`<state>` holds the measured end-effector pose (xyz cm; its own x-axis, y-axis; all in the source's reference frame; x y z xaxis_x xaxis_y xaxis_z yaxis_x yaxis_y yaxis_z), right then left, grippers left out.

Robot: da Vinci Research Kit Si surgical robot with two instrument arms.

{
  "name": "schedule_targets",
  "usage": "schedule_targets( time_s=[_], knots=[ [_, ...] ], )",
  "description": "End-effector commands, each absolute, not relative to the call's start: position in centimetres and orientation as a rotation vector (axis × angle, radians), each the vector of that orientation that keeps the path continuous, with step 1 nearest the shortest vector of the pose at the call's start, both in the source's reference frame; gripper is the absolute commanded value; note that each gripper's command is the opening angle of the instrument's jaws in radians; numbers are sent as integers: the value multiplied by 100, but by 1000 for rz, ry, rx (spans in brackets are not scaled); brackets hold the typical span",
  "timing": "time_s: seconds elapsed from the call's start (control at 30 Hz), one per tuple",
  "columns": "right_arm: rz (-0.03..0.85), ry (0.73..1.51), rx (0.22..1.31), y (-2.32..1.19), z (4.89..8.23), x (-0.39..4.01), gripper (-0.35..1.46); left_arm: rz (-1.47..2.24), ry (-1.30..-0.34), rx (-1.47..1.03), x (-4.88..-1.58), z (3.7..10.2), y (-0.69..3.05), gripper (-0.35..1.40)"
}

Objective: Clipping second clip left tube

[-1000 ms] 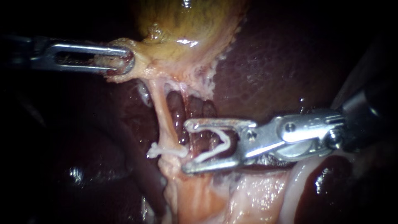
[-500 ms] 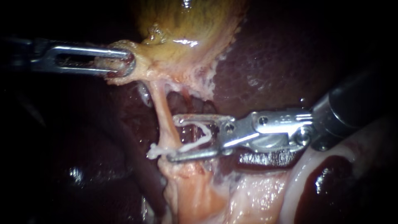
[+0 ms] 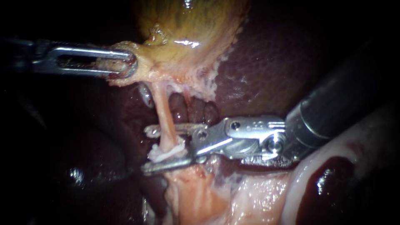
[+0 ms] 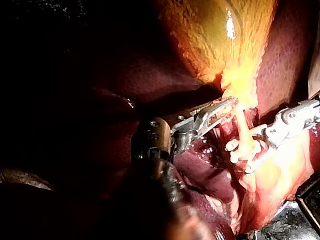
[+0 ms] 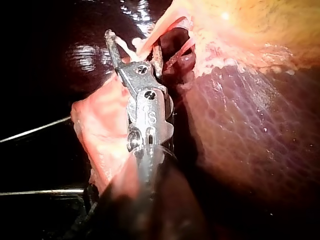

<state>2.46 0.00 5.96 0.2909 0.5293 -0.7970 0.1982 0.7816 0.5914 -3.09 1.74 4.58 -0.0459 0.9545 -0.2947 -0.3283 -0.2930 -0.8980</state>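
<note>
My left instrument point(image 3: 123, 62) comes in from the left, its jaws shut on pale tissue at the neck of the yellow gallbladder point(image 3: 187, 21), holding it up. The thin pink left tube point(image 3: 164, 112) runs down from there. My right instrument point(image 3: 146, 150) reaches in from the right, and its jaws stand on either side of this tube. They hold a white clip point(image 3: 153, 131) with its legs spread around the tube. Another white clip point(image 3: 160, 155) sits on the tube just above the lower jaw. In the left wrist view the right instrument point(image 4: 287, 122) reaches the tube point(image 4: 242, 127) from the far side.
Dark red liver point(image 3: 266, 75) surrounds the tube on both sides. Pale fatty tissue point(image 3: 250, 196) lies under my right instrument's shaft. A glistening pale fold point(image 3: 308, 175) curves along the lower right. Reddish lumpy tissue point(image 3: 196, 110) shows just right of the tube.
My right instrument has moved left with its clip: its jaws were beside the tube, and now they stand around it just above the clip on the tube. My left instrument holds still.
</note>
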Motion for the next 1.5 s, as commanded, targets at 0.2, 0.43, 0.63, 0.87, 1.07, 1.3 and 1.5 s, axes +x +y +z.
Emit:
schedule_targets(
  time_s=[0.2, 0.43, 0.63, 0.87, 1.07, 1.3, 1.5],
  knots=[
    [220, 1309, 702, -11, 574, 247, 50, 1563, -790, -1161, -308, 458, 174, -35],
    [223, 1310, 700, -11, 570, 247, 42, 1563, -790, -1161, -308, 458, 175, -35],
    [235, 1307, 710, -6, 568, 241, 16, 1563, -790, -1161, -309, 458, 175, -35],
    [243, 1302, 751, 0, 569, 234, -35, 1563, -790, -1161, -309, 458, 175, -35],
    [295, 1280, 810, 2, 571, 232, -35, 1563, -790, -1161, -309, 458, 175, -35],
    [286, 1256, 833, 2, 573, 232, -35, 1562, -790, -1161, -310, 458, 175, -35],
    [284, 1256, 835, 5, 576, 232, -31, 1562, -790, -1161, -310, 459, 176, -35]
  ],
)
